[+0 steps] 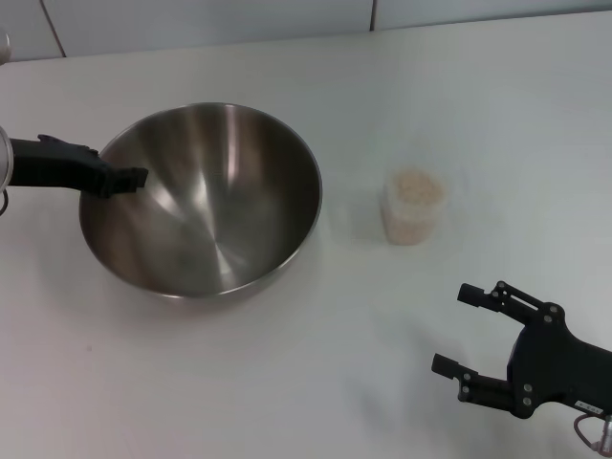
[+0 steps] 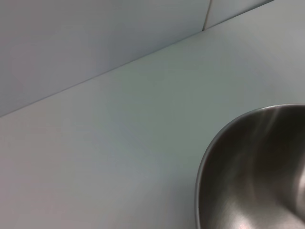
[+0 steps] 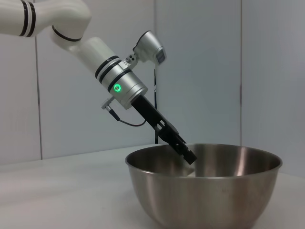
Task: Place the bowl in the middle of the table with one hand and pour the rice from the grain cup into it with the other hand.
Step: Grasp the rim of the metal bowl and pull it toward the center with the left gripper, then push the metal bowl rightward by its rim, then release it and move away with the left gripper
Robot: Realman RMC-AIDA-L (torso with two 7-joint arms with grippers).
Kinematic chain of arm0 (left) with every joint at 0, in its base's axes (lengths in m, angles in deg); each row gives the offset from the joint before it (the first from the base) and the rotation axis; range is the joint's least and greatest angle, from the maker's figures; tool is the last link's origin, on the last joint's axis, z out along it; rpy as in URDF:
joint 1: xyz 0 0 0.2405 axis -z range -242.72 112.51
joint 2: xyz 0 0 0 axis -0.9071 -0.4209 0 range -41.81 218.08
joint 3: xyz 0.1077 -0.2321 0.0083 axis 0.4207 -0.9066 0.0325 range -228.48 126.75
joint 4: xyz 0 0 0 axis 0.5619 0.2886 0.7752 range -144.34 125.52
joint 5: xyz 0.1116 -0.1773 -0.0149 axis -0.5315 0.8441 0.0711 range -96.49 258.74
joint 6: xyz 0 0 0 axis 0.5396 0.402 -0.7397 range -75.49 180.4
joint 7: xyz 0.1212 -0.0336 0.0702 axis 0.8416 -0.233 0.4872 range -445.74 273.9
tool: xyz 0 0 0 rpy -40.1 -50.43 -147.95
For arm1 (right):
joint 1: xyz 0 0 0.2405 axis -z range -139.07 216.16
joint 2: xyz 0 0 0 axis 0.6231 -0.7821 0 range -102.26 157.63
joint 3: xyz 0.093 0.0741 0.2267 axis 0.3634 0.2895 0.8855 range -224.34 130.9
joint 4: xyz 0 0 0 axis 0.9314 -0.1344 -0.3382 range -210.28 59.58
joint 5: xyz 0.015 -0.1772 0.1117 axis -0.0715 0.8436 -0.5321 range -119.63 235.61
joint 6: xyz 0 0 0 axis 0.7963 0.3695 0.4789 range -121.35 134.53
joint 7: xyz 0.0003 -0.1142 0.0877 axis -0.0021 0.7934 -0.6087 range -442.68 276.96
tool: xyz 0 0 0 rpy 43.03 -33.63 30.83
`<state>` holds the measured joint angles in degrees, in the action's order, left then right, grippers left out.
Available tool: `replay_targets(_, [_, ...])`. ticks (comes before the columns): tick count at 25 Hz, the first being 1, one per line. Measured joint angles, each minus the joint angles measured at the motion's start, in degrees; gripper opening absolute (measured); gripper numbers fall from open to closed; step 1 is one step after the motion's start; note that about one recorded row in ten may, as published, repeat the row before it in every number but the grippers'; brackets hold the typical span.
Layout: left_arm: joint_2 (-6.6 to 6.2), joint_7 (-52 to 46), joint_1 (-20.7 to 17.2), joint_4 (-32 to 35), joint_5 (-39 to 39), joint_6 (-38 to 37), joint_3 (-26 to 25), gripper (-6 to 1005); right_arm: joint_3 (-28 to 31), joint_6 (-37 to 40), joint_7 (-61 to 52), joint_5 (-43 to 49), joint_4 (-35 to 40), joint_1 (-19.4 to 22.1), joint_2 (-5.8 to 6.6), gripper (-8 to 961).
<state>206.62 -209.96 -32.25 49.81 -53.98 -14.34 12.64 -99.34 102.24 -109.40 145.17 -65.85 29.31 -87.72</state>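
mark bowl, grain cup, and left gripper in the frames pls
bowl [image 1: 215, 206]: head view, on the inner wall near the bottom.
grain cup [image 1: 412, 212]: head view, on the clear side wall, rice behind it.
left gripper [image 1: 122, 180]: head view, at the fingertips over the bowl's rim.

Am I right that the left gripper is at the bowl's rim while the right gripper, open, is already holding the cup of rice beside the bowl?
Not quite. The left gripper is indeed at the rim of the bowl, but the head view shows the right gripper open and empty, nearer the camera than the cup and apart from it. The cup stands alone on the table beside the bowl, the rice inside it.
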Motion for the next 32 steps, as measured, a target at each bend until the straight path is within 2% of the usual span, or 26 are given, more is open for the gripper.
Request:
replay_targets(6, [-0.1,0.0,0.9,-0.4,-0.4,-0.6,0.0,485,-0.1,0.0,0.0,0.0,0.0,0.0,0.0,834])
replay_targets(12, [-0.3,0.0,2.5,-2.4,-0.3,-0.9,-0.5,238,-0.2,0.0,0.0,0.0,0.0,-0.1,0.0,834])
replay_targets(16, [-0.45,-0.1,4.9,-5.6,-0.3,-2.0,-3.6,87,-0.2,-0.1,0.0,0.0,0.0,-0.1,0.0,833])
replay_targets(18, [-0.68,-0.1,6.3,-7.8,-0.3,-2.6,-6.5,56,-0.3,-0.1,0.0,0.0,0.0,-0.1,0.0,833])
replay_targets(19, [-1.26,-0.1,8.0,-10.1,-0.4,-3.4,-9.7,41,-0.3,-0.1,0.0,0.0,0.0,-0.1,0.0,833])
replay_targets(21, [-1.55,-0.1,8.5,-10.9,-0.3,-3.8,-10.6,41,-0.3,-0.1,0.0,0.0,0.0,-0.1,0.0,833])
replay_targets(24, [-3.28,-0.3,11.9,-15.4,0.0,-5.4,-15.4,41,-0.3,-0.1,0.0,0.1,0.0,-0.2,0.0,833])
replay_targets(29, [-3.96,-0.4,14.4,-17.6,0.1,-4.6,-17.2,40,-0.3,-0.1,0.0,0.1,0.0,-0.3,0.0,834])
replay_targets(32, [-3.65,-0.1,15.7,-18.1,0.0,-3.4,-17.1,39,-0.3,-0.1,0.0,0.1,0.0,-0.3,0.0,834])
